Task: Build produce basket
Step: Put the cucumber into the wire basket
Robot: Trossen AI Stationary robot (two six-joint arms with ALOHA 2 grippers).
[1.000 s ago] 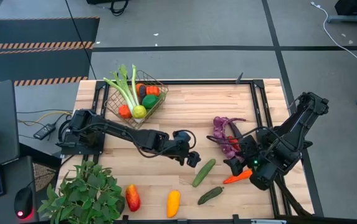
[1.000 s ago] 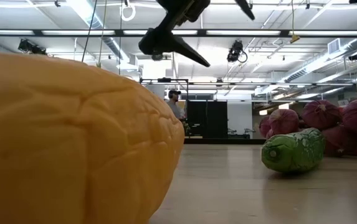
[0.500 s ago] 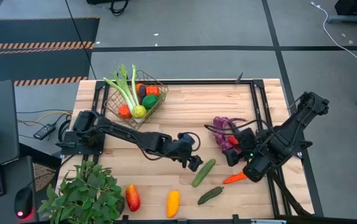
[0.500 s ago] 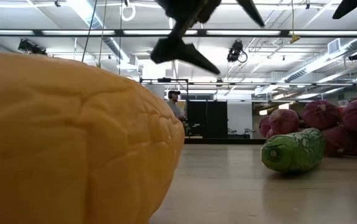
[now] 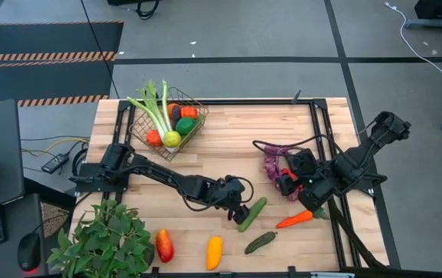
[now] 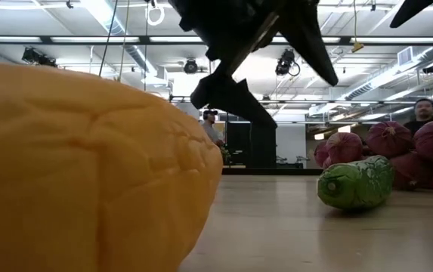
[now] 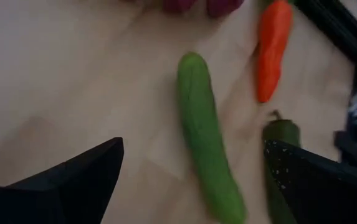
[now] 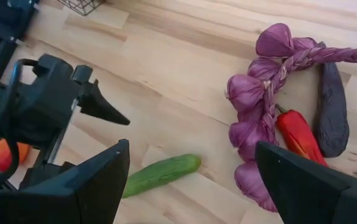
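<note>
The left gripper (image 5: 241,211) hangs low over the middle of the table with its fingers spread wide and nothing between them, nose aimed at the long green cucumber (image 5: 252,214) just beside it, and that looks like the pick being lined up. The wrist view shows the cucumber (image 7: 204,137) lying between the two finger tips, lengthwise, so little or no turn of the wrist should be needed to close across it. Bare wood around the cucumber gives room to descend; the darker cucumber (image 5: 260,242) and the carrot (image 5: 294,219) lie near but apart. The right gripper (image 5: 288,185), jaws also apart and empty, hovers by the purple braided bunch (image 5: 273,165). The basket (image 5: 192,123) sits at the far left corner, already holding several pieces, a clear run away across open table.
</note>
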